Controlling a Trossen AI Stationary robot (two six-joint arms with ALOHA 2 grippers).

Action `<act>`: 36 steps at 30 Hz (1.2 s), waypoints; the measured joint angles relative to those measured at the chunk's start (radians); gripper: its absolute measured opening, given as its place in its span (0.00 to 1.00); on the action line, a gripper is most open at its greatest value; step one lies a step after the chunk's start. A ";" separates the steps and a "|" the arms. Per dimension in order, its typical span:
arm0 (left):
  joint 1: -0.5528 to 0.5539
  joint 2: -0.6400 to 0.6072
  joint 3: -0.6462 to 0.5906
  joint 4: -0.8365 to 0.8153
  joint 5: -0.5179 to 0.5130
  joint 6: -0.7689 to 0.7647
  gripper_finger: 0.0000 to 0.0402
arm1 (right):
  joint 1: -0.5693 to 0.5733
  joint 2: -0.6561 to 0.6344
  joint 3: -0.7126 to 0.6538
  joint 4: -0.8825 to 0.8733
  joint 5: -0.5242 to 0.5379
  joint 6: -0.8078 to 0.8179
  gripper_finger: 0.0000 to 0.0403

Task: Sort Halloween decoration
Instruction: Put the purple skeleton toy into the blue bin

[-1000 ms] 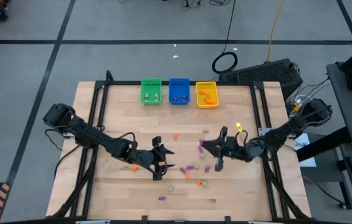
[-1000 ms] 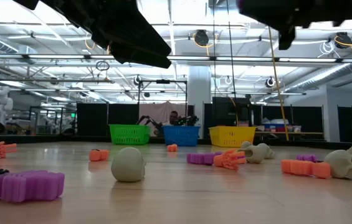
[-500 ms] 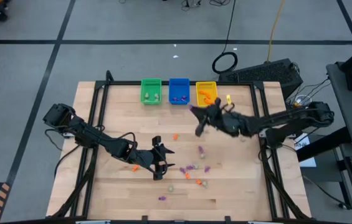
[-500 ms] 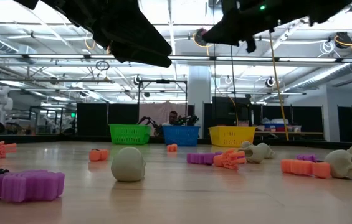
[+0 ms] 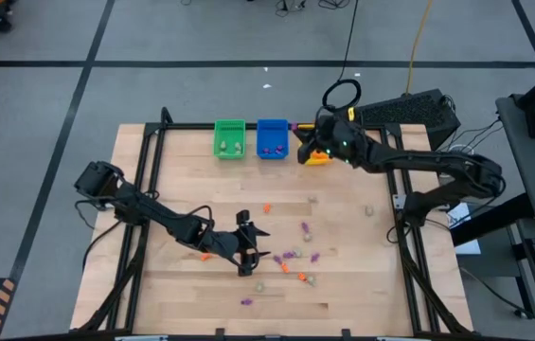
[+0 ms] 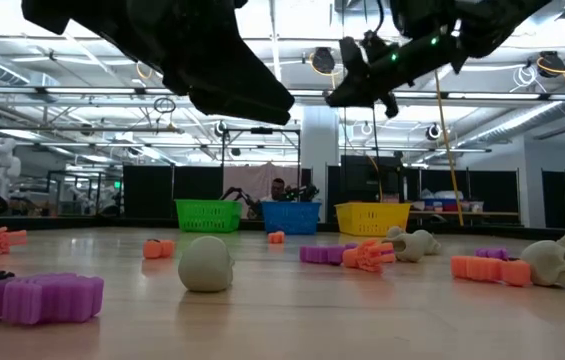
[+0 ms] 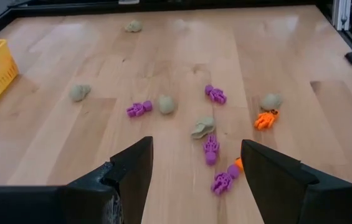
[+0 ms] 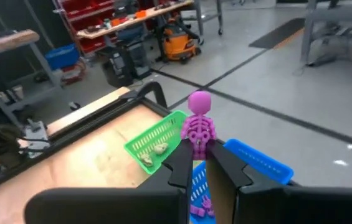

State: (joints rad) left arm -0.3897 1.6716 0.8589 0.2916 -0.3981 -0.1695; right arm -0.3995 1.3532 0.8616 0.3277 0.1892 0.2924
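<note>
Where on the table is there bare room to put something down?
The table's left side is bare, from the green bin down to the left arm. The right part is nearly bare, with one beige trinket. The scattered trinkets beside the left hand crowd the front middle.

Bare table (image 5: 182, 180) lies open before the green bin (image 5: 229, 138), while scattered trinkets (image 5: 291, 258) crowd the middle near the left pincer (image 5: 254, 248).

two slender black jointed arms are seen, with rounded bulky bases at the table (image 5: 172, 303) edges. flat matte black fingers (image 7: 132, 171) are shown. small green lights glow on the right arm (image 5: 409, 161).
</note>
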 joint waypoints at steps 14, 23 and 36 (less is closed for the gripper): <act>0.003 0.008 0.000 0.003 0.000 -0.001 0.60 | -0.092 0.323 0.008 0.168 -0.141 0.063 0.06; 0.003 0.008 0.000 -0.006 0.002 -0.008 0.60 | -0.090 0.489 0.208 -0.025 -0.140 0.031 0.06; 0.003 0.008 0.000 -0.052 0.006 -0.008 0.60 | -0.079 0.579 0.362 -0.235 -0.084 -0.007 0.28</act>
State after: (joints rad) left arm -0.3866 1.6798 0.8589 0.2401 -0.3920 -0.1779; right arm -0.4787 1.9318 1.2240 0.0930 0.1053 0.2858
